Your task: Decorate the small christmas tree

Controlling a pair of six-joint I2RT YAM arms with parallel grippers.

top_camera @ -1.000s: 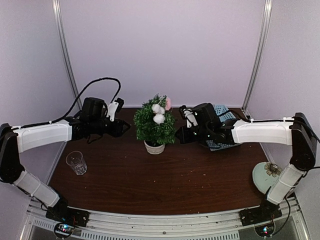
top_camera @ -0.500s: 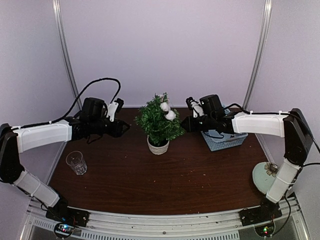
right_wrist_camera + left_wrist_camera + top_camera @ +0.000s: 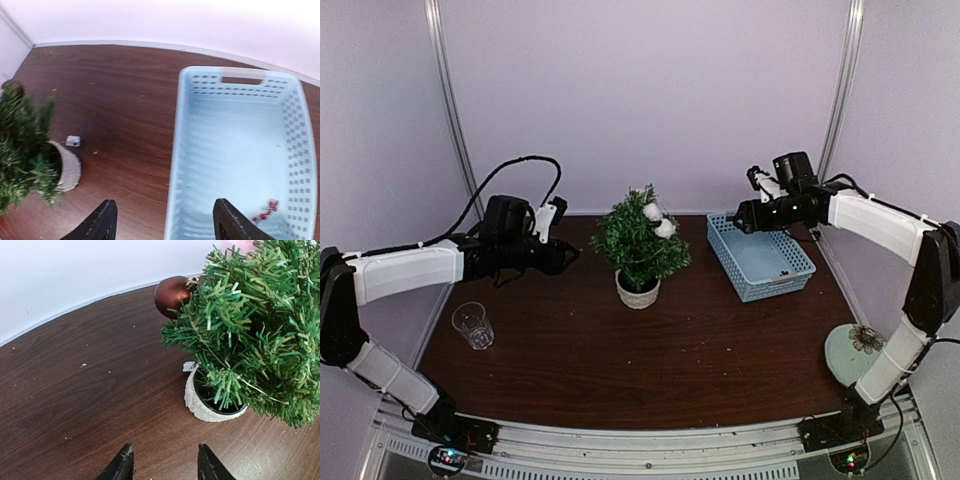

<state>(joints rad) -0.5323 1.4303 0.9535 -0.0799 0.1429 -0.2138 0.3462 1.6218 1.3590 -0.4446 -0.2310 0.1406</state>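
Standing upright near the middle of the counter (image 3: 620, 380), the small christmas tree (image 3: 642, 243) sits in its white pot (image 3: 637, 291), long axis vertical. It carries two white balls (image 3: 665, 228) near the top and a dark red bauble (image 3: 171, 294) on the far-left side. The left end effector (image 3: 162, 466) is near the tree on its left, well above the counter and level with the branches, fingers part open with nothing between them. A light-blue basket (image 3: 176, 160) lies to the right of the tree, apart from it, long side running away from the arms. The right end effector (image 3: 165, 227) hovers over the basket's tree-side rim, well right of the tree, fingers spread wide and empty. The only thing visible in the basket is some small red bits (image 3: 265, 213) on the side away from the tree, close under the right fingertip; too small to tell what they are. Judgement: the left arm is nearer the tree, but the right arm is the one over the basket, so a pick there means dropping down and away from the tree, then carrying back left to the branches. A clear glass (image 3: 472, 325) stands well left of the tree, nearer the arm bases.
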